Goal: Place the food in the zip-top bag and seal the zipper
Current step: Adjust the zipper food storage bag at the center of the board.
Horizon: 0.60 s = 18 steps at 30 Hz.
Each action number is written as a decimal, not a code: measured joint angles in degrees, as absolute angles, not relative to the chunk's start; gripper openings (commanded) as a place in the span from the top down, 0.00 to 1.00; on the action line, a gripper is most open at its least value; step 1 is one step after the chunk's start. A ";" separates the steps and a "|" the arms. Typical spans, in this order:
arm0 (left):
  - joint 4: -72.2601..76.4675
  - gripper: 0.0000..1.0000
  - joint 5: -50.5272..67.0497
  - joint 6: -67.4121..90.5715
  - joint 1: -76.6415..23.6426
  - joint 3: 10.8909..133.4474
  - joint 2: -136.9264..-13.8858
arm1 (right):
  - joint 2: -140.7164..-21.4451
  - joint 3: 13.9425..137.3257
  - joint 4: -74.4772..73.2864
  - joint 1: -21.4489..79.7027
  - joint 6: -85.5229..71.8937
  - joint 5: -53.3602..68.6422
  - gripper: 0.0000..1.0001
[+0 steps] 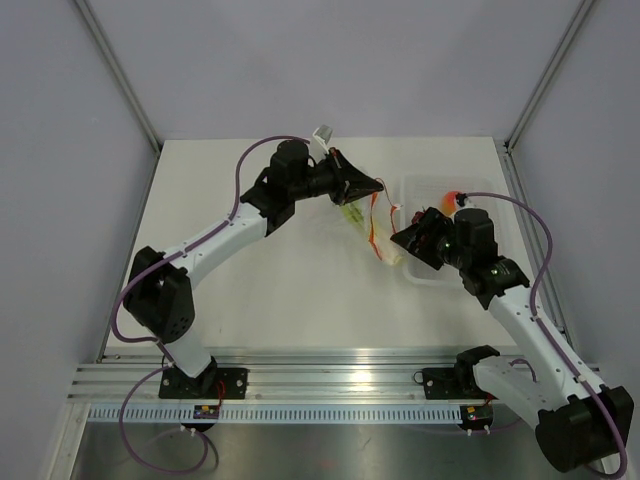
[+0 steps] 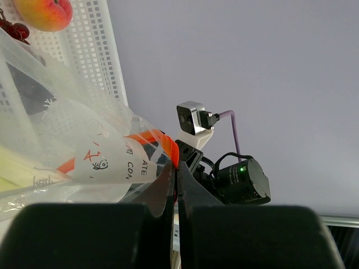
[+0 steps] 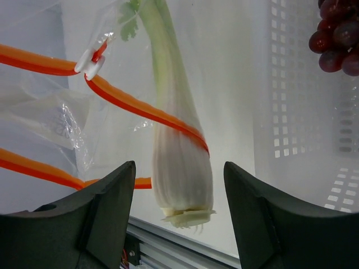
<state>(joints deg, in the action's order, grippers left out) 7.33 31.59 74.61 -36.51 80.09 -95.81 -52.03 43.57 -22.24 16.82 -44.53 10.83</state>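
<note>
Left gripper (image 2: 175, 171): fingers pressed together, pinching the orange zipper (image 2: 168, 147) at one corner of the bag's mouth and holding that corner up off the table (image 1: 260, 290).
Right gripper (image 1: 402, 240): fingers spread wide, holding nothing. One finger stands on each side of the stalk's root end, and neither appears to touch it.
Bag (image 2: 84, 151): clear and crinkled, slung between the two grippers just beside the tray. The mouth is open, with its two orange lips apart.
Stalk (image 3: 182, 162): pale green and white. The leafy end is inside the bag and the root end pokes out. One lip crosses in front of it and the other runs behind.
Slider (image 3: 90, 60): small white clip on the nearer lip, up from the stalk.
Peach (image 1: 458, 198): in the tray, outside the bag.
Grapes (image 3: 336, 36): dark red bunch in the tray, outside the bag.
Tray (image 3: 303, 123): perforated walls, at the right of the table.
Stage, as judged: one item partly in, two not yet loaded, zipper unsealed.
Hazard, stalk: it could slide back out, because the bag hangs from a single pinched corner and the root end is unsupported.
Hazard, mouth: a push on the stalk may drag the slack lip inward and fold the opening shut.
Hazard, grip: a thin strip held at one point could slip free as the fruit adds weight.
Hazard, seal: a stalk left across the lips would block the slider.
</note>
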 measured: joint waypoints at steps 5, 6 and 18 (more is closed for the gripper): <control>7.35 1.00 31.62 74.70 -36.86 80.09 -95.79 | -54.59 44.91 -21.65 16.82 -42.89 11.53 0.25; 7.35 1.00 31.62 74.74 -36.97 80.09 -95.79 | -55.40 45.39 -21.71 16.84 -42.48 11.42 0.26; 7.01 1.00 31.77 74.98 -37.30 80.09 -94.96 | -63.16 49.54 -20.58 16.88 -39.68 8.78 0.49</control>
